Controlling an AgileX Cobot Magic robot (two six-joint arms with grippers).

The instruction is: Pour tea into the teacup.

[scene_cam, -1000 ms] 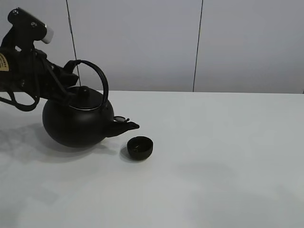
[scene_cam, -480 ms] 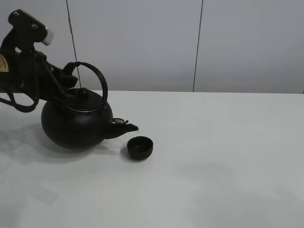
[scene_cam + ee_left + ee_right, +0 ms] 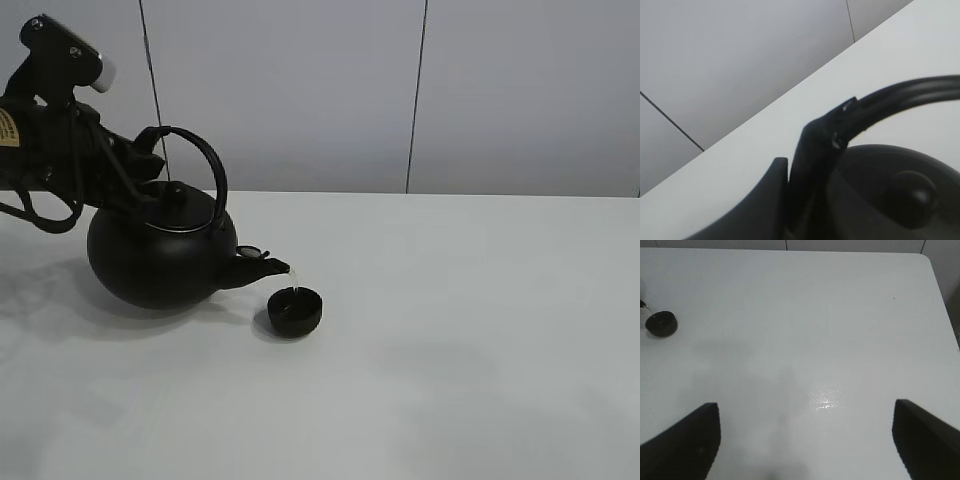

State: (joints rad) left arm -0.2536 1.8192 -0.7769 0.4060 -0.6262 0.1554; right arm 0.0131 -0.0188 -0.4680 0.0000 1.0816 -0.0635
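Note:
A big round black teapot (image 3: pixel 160 255) with an arched handle is tilted spout-down at the left of the table. My left gripper (image 3: pixel 150 160) is shut on the teapot's handle (image 3: pixel 880 102). A thin stream of tea runs from the spout (image 3: pixel 268 267) into the tiny black teacup (image 3: pixel 295 310), which stands on the table just right of the pot. The teacup also shows small in the right wrist view (image 3: pixel 661 323). My right gripper (image 3: pixel 805 440) is open and empty, held high over the bare table far from the cup; it is out of the exterior view.
The white table (image 3: pixel 450 330) stretches right and forward of the cup. A grey panelled wall (image 3: pixel 420 90) stands behind it. The table's far right edge (image 3: pixel 940 295) shows in the right wrist view.
The teapot has tipped a little further toward the cup and tea now streams from the spout into it. The cup has not moved.

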